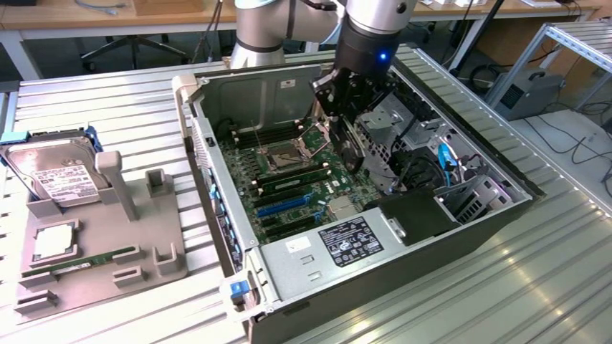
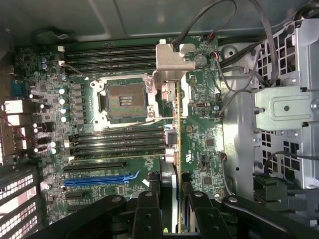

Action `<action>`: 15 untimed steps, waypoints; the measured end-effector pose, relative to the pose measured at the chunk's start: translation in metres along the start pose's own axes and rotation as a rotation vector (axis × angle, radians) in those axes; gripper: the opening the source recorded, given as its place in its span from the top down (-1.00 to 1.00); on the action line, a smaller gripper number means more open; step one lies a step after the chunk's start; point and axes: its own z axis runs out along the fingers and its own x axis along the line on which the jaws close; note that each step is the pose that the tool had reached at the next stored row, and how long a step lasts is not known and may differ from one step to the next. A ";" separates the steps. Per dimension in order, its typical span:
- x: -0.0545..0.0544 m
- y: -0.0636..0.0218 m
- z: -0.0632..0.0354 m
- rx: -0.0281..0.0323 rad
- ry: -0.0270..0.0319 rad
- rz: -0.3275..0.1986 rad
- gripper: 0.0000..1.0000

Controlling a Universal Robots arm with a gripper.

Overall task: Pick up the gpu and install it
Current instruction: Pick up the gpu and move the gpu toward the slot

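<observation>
Currently the gripper point(image 1: 349, 122) carries the gpu point(image 1: 346, 147) edge-on inside the open computer case point(image 1: 206, 165).
Toward the table point(image 1: 115, 93) edge on the exterior view's left, a grey holder point(image 1: 143, 251) bears the hard drive point(image 1: 57, 175) and the memory stick point(image 1: 82, 261); the case lies mid-table, its motherboard point(image 1: 287, 186) facing up. Over that board, the fingers point(image 2: 149, 209) are clamped on both faces of the card, its silver bracket point(image 2: 172, 62) just beside the processor socket point(image 2: 122, 99).

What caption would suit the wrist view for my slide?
The tool holds the gpu edge-on over the motherboard inside the open computer case.
</observation>
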 end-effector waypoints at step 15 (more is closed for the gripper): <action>0.000 -0.0001 0.0040 0.0000 0.0000 0.000 0.47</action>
